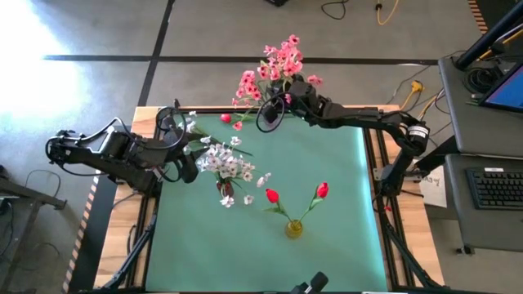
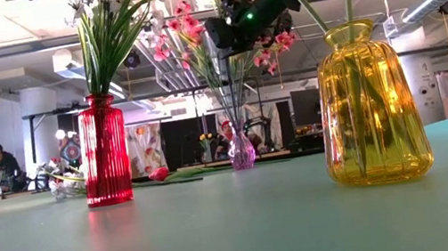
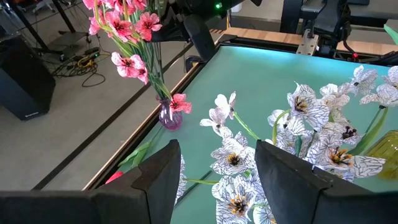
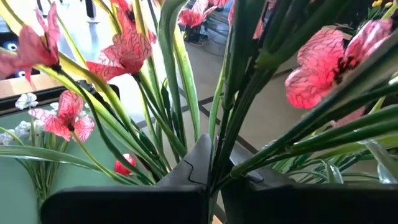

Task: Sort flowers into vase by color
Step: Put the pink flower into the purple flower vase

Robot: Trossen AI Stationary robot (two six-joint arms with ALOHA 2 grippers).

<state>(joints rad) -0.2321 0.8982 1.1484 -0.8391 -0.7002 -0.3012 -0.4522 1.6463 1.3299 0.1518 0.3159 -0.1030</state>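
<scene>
Green desk (image 1: 327, 188) fills my overhead. White flowers (image 1: 229, 163) in red vase (image 2: 103, 149) mid-desk. Pink flowers (image 1: 274, 69) in small purple vase (image 2: 242, 151) at far edge. Two red buds (image 1: 272, 196) in yellow vase (image 1: 293, 229) near front. My right gripper (image 1: 274, 110) among pink stems, jaws clenched. Left gripper (image 1: 189, 167) beside white blossoms, jaws released, nothing held. One red bud (image 1: 225, 118) lying at far edge.

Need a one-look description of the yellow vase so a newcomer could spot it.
Start at the green table and go to its near edge, away from the pink flowers. The yellow vase stands there, ribbed glass holding two red buds. The other vases are red and small purple.
</scene>
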